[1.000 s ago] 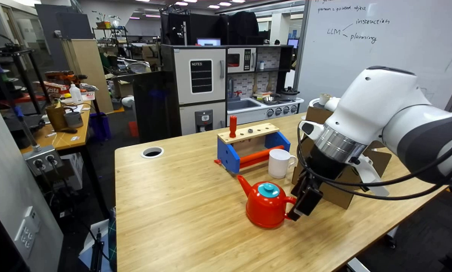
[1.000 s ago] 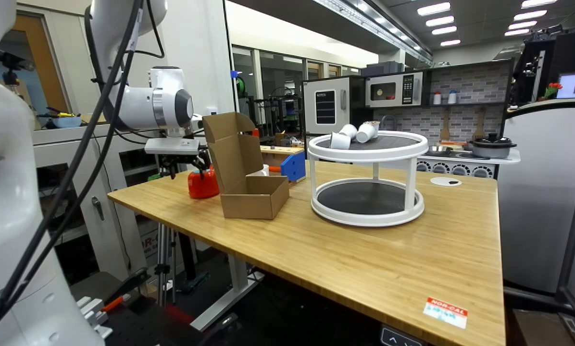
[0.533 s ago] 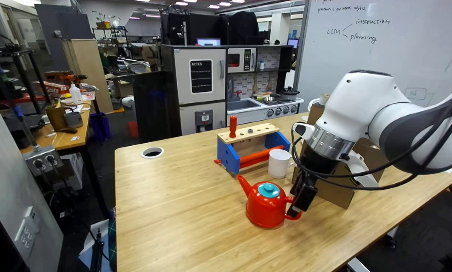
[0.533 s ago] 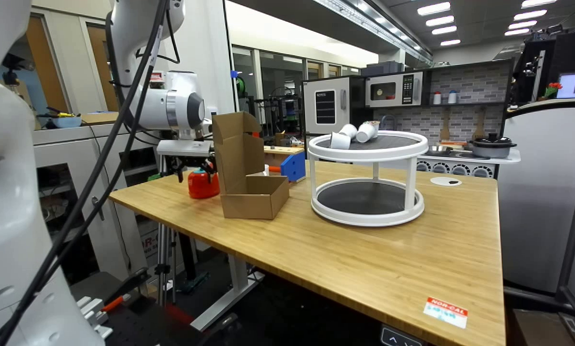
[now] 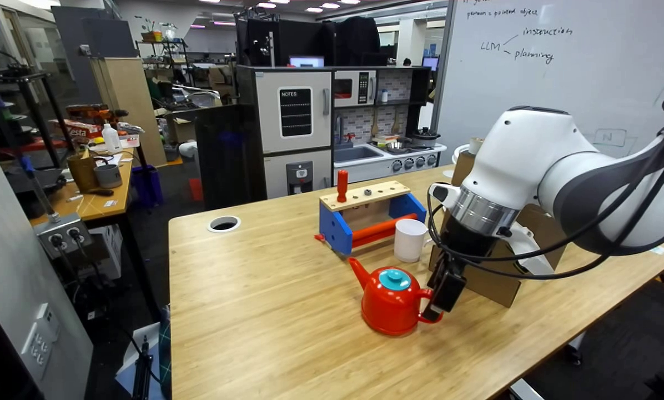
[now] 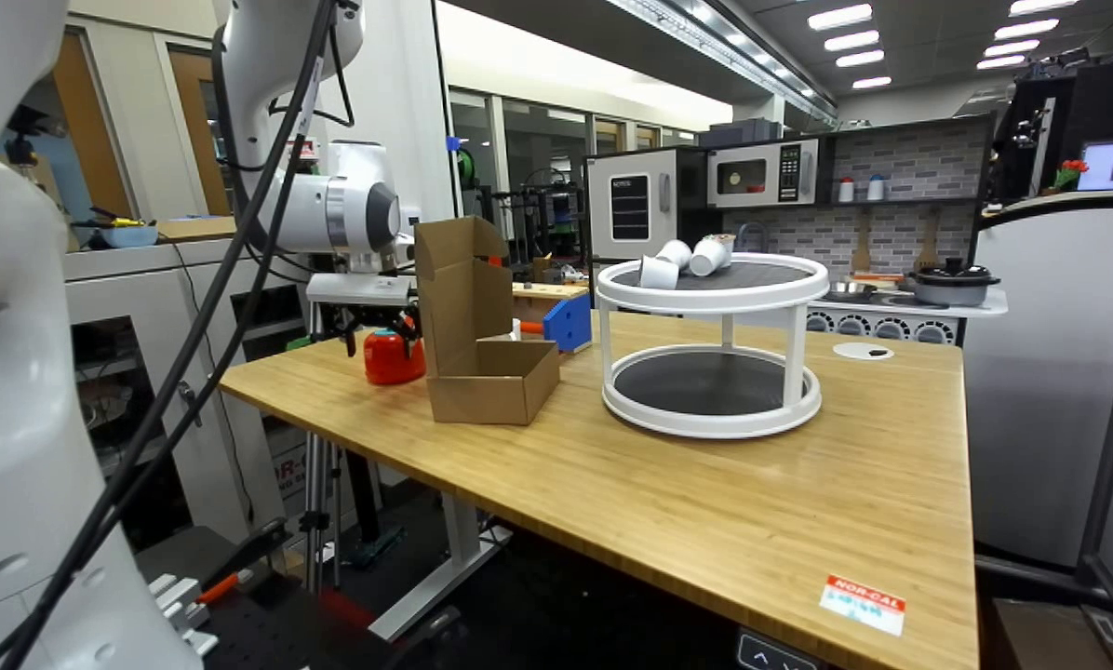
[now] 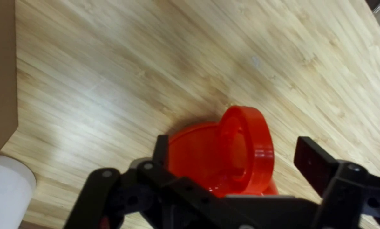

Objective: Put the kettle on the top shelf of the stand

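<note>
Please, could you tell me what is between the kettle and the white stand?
In an exterior view, the open box is between the kettle and the stand; the blue rack shows farther back.

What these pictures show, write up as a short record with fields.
Kettle: red, teal lid on, upright on the table
Gripper: open, kettle's handle between its jaws in the wrist view
Stand: white, round, white cups on its top shelf
Nearby: white mug, open cardboard box, blue-and-red rack
Status: kettle not yet on the stand
</note>
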You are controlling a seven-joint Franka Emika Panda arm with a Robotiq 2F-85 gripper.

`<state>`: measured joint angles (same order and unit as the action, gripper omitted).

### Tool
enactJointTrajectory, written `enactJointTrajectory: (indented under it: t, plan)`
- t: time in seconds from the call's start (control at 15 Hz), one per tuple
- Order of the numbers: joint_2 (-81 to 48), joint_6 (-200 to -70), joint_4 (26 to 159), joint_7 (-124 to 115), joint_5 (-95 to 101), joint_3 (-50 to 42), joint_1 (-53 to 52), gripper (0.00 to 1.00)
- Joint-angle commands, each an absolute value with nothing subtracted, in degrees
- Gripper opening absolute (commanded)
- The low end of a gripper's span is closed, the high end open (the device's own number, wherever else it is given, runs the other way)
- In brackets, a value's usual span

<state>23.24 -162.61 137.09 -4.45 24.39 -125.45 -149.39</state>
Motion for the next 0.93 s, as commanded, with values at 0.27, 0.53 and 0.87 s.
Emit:
enactJointTrajectory:
  t: [0.27, 0.53, 0.87]
  plan:
    - [23.3, -162.63, 137.23, -4.31, 24.38, -125.31, -149.33, 0.52]
    - [23.3, -162.53, 137.5, -4.32, 24.23, -125.23, -149.16, 0.24]
    - [23.22, -162.56, 137.78, -4.24, 24.01, -124.89, -148.87, 0.01]
